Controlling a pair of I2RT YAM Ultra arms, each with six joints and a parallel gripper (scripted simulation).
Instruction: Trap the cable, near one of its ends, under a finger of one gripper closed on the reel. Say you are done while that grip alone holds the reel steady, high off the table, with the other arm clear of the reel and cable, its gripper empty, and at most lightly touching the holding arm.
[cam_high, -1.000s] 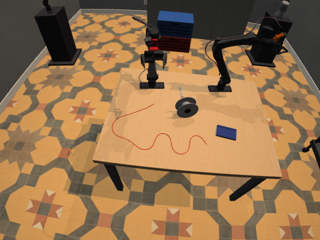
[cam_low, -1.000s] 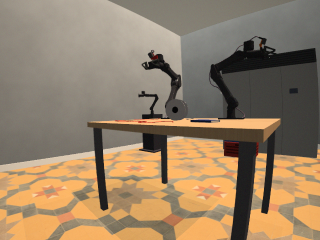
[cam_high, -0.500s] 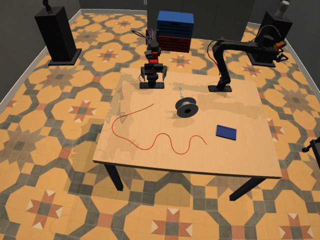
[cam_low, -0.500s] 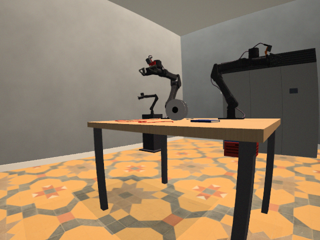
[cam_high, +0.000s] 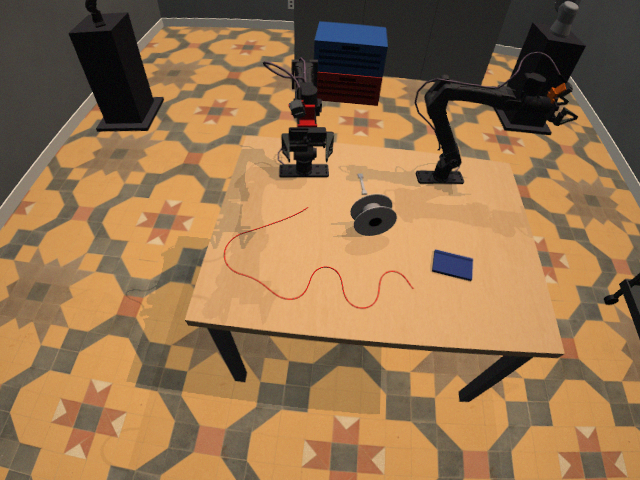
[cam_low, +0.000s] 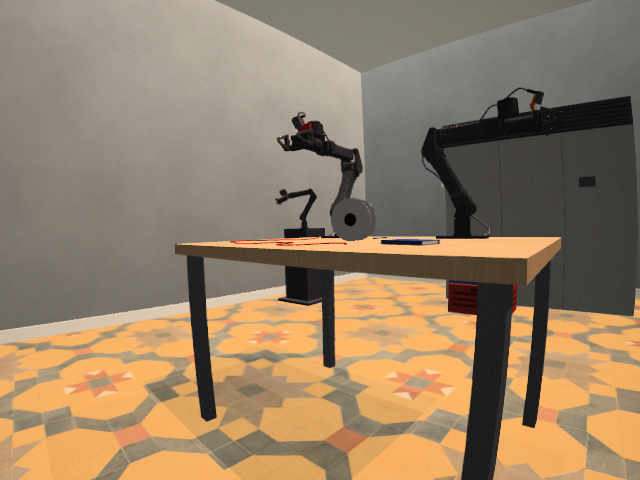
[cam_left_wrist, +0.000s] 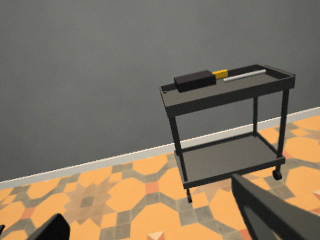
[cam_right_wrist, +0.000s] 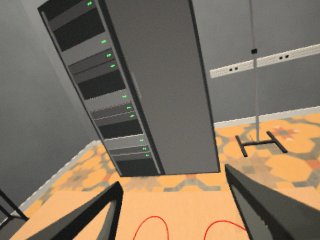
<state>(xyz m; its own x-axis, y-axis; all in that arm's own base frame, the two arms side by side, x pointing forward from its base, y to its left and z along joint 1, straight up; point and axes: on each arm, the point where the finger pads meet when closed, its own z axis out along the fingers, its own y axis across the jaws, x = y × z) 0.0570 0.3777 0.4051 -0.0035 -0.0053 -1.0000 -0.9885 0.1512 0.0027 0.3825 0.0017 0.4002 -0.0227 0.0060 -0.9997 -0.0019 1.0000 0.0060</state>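
A grey reel (cam_high: 373, 214) (cam_low: 352, 219) stands on its rim near the middle of the wooden table (cam_high: 465, 320) (cam_low: 413, 260). A thin red cable (cam_high: 324, 267) (cam_low: 279, 241) lies loose in waves on the table, in front and to the side of the reel and apart from it. It also shows in the right wrist view (cam_right_wrist: 151, 218). My right gripper (cam_high: 306, 149) (cam_low: 283, 140) (cam_right_wrist: 169, 179) is open and empty, high above the table's back edge. My left gripper (cam_high: 567, 104) (cam_left_wrist: 146, 202) is open and empty, held high beyond the table's side, facing a wall.
A flat blue pad (cam_high: 452, 264) (cam_low: 410, 241) lies near the reel. A small pale object (cam_high: 362, 183) lies behind the reel. A blue and red crate stack (cam_high: 351, 62) stands behind the table. The left wrist view shows a black cart (cam_left_wrist: 225, 95). The right wrist view shows a server rack (cam_right_wrist: 140, 85).
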